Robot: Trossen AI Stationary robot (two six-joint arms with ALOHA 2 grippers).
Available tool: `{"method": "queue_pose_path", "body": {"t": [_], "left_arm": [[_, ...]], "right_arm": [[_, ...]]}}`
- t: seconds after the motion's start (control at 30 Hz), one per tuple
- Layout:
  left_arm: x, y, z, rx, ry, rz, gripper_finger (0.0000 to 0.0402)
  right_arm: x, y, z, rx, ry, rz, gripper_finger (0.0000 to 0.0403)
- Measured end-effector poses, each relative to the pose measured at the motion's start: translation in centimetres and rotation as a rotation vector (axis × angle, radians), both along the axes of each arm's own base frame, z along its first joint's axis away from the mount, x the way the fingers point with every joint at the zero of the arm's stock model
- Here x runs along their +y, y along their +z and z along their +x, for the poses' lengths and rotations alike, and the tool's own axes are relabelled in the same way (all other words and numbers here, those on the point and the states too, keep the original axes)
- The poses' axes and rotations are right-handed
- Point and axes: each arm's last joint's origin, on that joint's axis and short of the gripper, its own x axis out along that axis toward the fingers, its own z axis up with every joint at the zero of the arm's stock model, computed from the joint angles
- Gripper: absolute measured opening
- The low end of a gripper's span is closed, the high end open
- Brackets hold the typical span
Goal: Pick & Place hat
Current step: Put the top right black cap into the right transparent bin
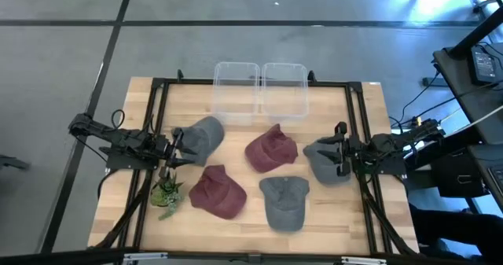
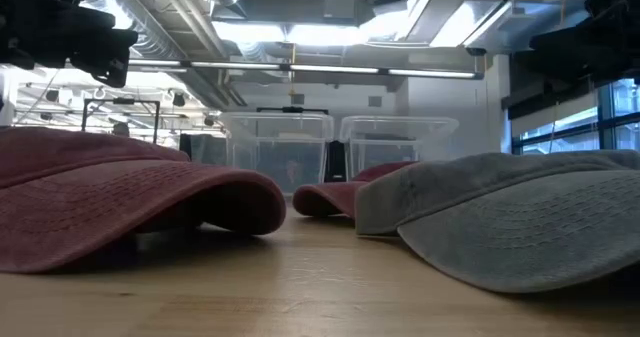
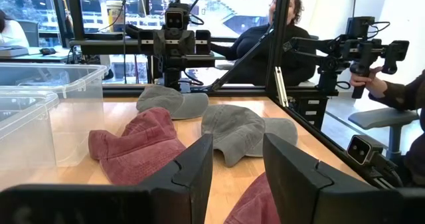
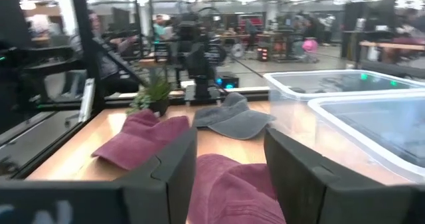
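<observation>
Five caps lie crown up on the wooden table (image 1: 361,210): a grey one (image 1: 204,135) at the left, a maroon one (image 1: 271,149) in the middle, a grey one (image 1: 324,161) at the right, and a maroon one (image 1: 216,191) and a grey one (image 1: 284,203) near the front edge. My left gripper (image 1: 178,149) is open and empty, raised beside the left grey cap. My right gripper (image 1: 339,152) is open and empty, raised over the right grey cap's right side. In the left wrist view my left gripper (image 3: 238,161) shows nothing between its fingers. The same holds for my right gripper (image 4: 229,161) in the right wrist view.
Two clear plastic bins (image 1: 236,92) (image 1: 284,90) stand side by side at the table's far edge. A small potted plant (image 1: 167,193) stands at the front left, near my left gripper. A dark frame (image 1: 157,84) runs round the table. People sit beyond the table's right side (image 3: 279,31).
</observation>
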Motion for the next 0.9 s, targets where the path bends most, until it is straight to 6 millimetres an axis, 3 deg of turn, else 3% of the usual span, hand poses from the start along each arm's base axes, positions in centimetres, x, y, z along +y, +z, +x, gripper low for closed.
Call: {"method": "queue_pose_path", "body": {"t": [0.3,0.53,0.8,0.9], "left_arm": [[0.0,0.0,0.0,0.0,0.0,0.0,0.0127],[0.0,0.0,0.0,0.0,0.0,0.001,0.0127],[0.0,0.0,0.0,0.0,0.004,0.001,0.0127],[0.0,0.0,0.0,0.0,0.011,0.0,0.0127]], "right_arm": [[0.0,0.0,0.0,-0.002,-0.001,0.009,0.0252],[-0.7,1.3,-0.2,0.031,-0.175,0.07,0.0246],[-2.0,4.3,-0.3,0.458,-0.373,0.163,0.0207],[-2.2,4.9,0.5,0.597,-0.429,0.226,0.0202]]}}
